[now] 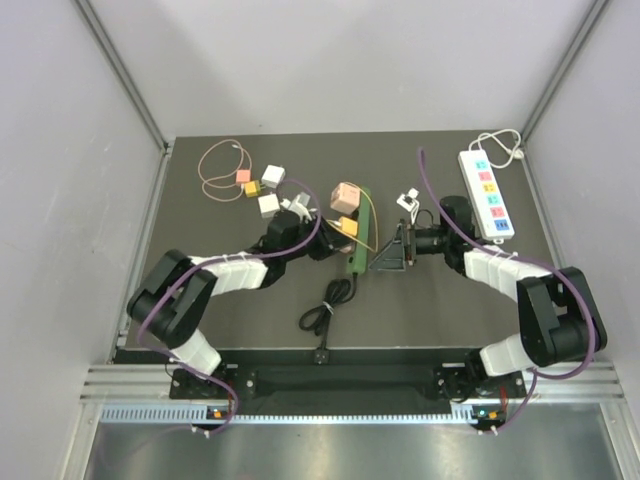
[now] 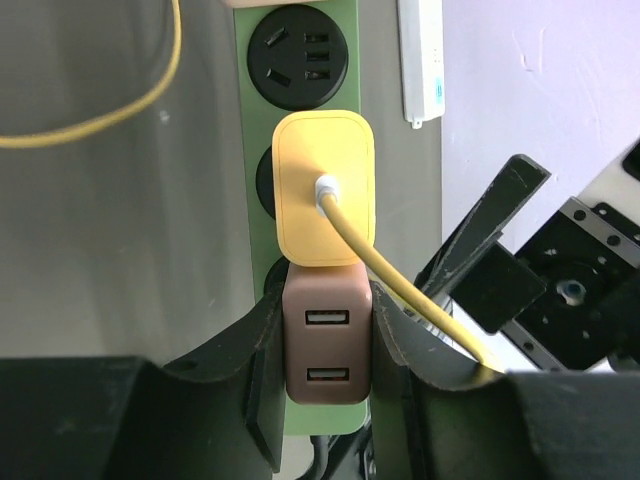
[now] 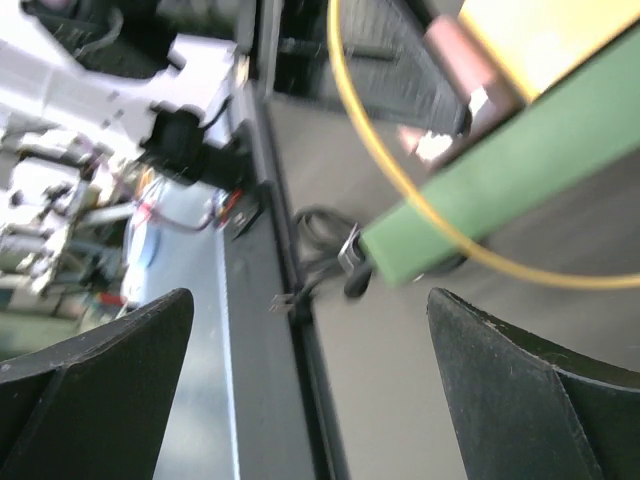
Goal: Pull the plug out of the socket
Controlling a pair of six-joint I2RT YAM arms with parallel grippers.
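Brown plug [image 2: 328, 345]: seated in strip [image 2: 250, 130], USB face leftward, long axis along strip.
Left gripper [image 2: 328, 320]: clamped on its sides.
Right gripper [image 3: 310, 300]: held apart, beside strip.
Room: yellow plug [image 2: 322, 185] touching beyond; bare tabletop [image 2: 100, 250] leftward.

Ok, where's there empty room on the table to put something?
Biggest bare patch: at the front, between the black cord and the right arm. Another: along the back edge, between the little cube plugs and the white power strip. The middle is crowded: the right hand and the left hand, gripping the brown plug, meet at the green power strip.
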